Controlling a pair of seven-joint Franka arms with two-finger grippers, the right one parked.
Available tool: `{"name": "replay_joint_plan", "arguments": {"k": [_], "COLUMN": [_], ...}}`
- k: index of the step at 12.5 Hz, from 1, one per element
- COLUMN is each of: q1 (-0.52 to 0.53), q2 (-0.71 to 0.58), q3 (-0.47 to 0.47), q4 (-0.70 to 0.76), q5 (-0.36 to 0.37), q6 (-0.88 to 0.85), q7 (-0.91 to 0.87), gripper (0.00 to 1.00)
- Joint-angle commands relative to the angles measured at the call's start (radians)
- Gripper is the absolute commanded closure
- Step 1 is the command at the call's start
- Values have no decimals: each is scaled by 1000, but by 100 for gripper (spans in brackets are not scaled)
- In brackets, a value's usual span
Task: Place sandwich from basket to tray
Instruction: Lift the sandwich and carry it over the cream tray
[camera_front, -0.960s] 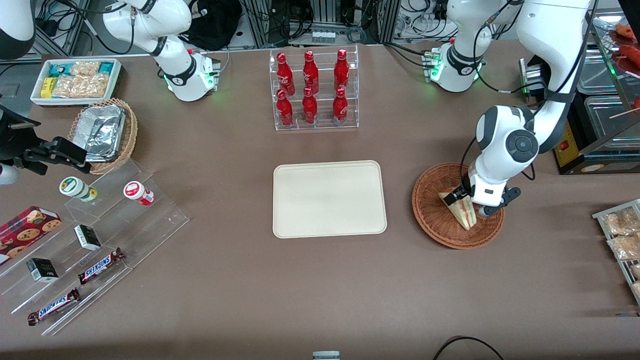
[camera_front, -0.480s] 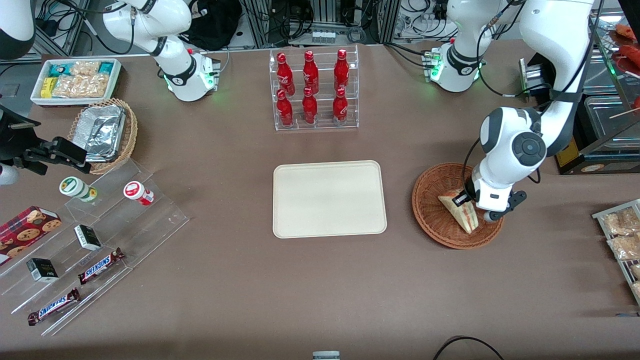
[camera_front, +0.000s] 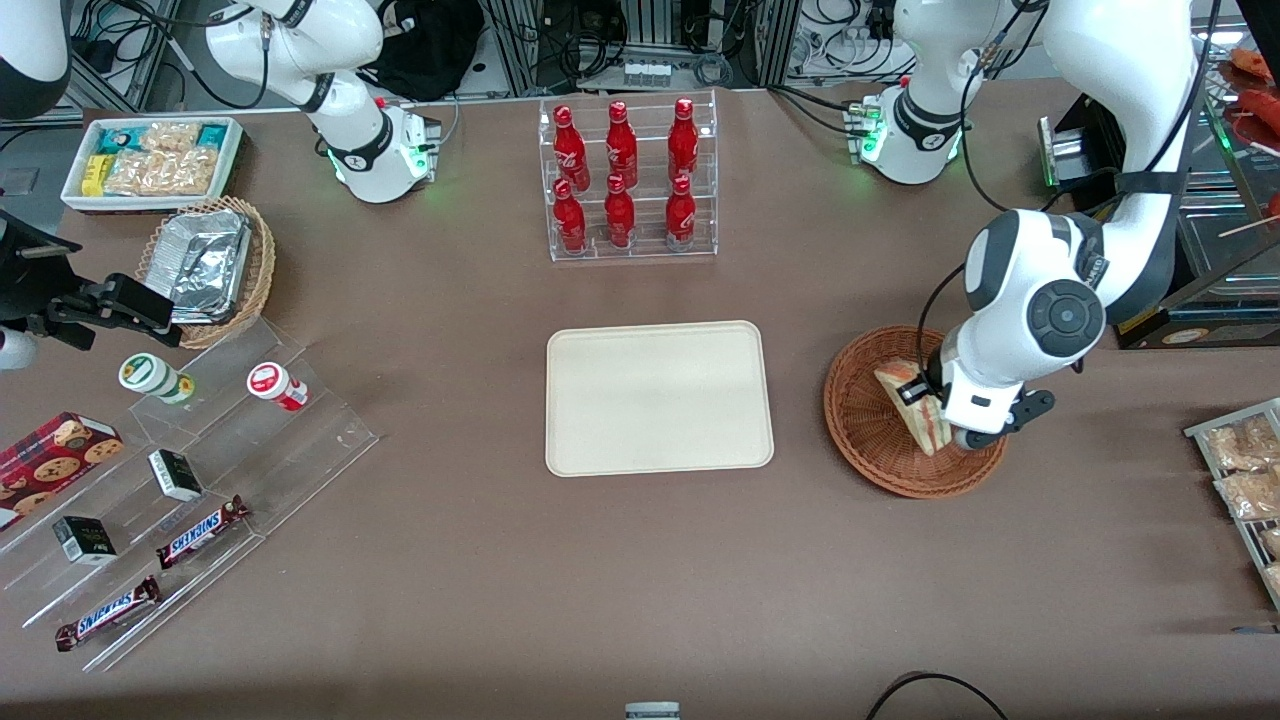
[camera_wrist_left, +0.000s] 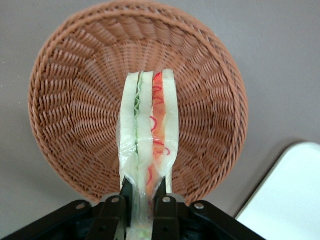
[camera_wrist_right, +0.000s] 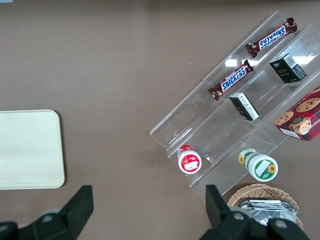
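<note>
The left arm's black two-finger end effector (camera_wrist_left: 142, 197) was clamped on the triangular cream-bread sandwich (camera_wrist_left: 147, 145), held just above the round reddish-brown wicker basket (camera_wrist_left: 65, 100). The wedge's long axis ran straight out from the fingertips. The flat cream rectangular tray (camera_front: 660, 397) lay well apart, toward the parked arm's end of the bench.

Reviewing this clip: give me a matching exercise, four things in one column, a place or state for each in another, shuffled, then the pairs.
Things:
1. sandwich
2. basket
3. tray
4. hand

States:
A. lies bare on the table, with nothing on it
B. clamped by its narrow end, cut edge showing green and red filling
C. shut on the bread, above the wicker
D. round, reddish-brown, under the raised wedge

Pairs: 1-B, 2-D, 3-A, 4-C
</note>
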Motion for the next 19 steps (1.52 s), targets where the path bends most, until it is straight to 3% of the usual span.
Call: {"name": "replay_joint_plan", "arguments": {"k": [1,3,6,11,14,19], "q1": [-2,-2,-3,-132,-222,-337], "q2": [33,59,97,201,264,391], "q3": [-64,-102,-185,-223,-222,-222], "q4": [77,115,164,264,273,373], "q5": [47,45,45,102,113,205], "q6": [-97,-102,-91,-65,50,139], "q7": [88,171,158,-53,-187,-383], "gripper": [92,93,99,100,100,100]}}
